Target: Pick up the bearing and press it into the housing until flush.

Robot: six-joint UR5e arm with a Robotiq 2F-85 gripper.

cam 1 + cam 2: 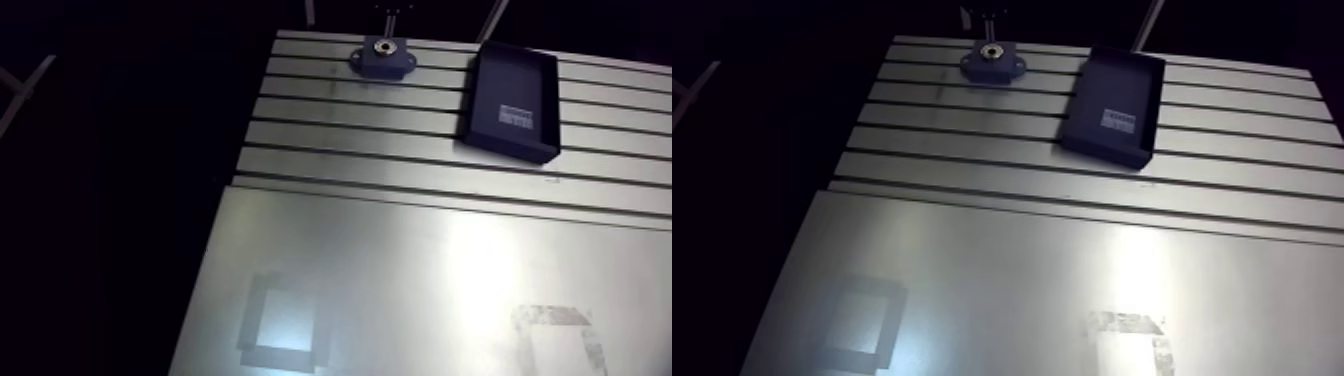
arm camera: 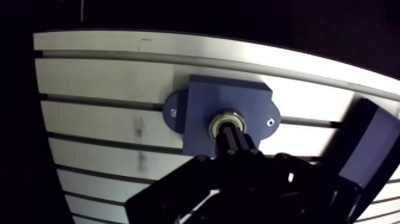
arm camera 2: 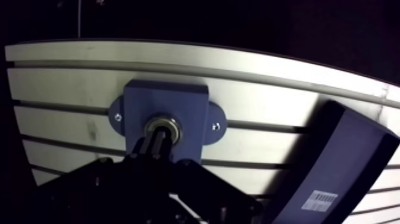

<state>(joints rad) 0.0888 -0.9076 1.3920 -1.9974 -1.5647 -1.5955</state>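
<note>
A blue housing point(image 2: 205, 110) with two mounting ears is screwed to the slotted table point(image 2: 101, 77) near its far edge. The metal bearing point(image 2: 225, 122) sits in the housing's round bore, and its ring stands proud of the blue face as far as I can tell. My gripper point(image 2: 234, 138) is right over it, the dark fingers closed together with their tips in the centre of the bearing. In the arm view the housing point(image 1: 382, 60) is small at the far end of the table, with the gripper point(image 1: 390, 12) just above it.
A black open tray point(image 1: 510, 100) lies beside the housing, empty but for a white label. A smooth metal plate point(image 1: 420, 290) covers the near half of the table and carries a dark square outline point(image 1: 285, 325) and pale tape marks point(image 1: 555, 335).
</note>
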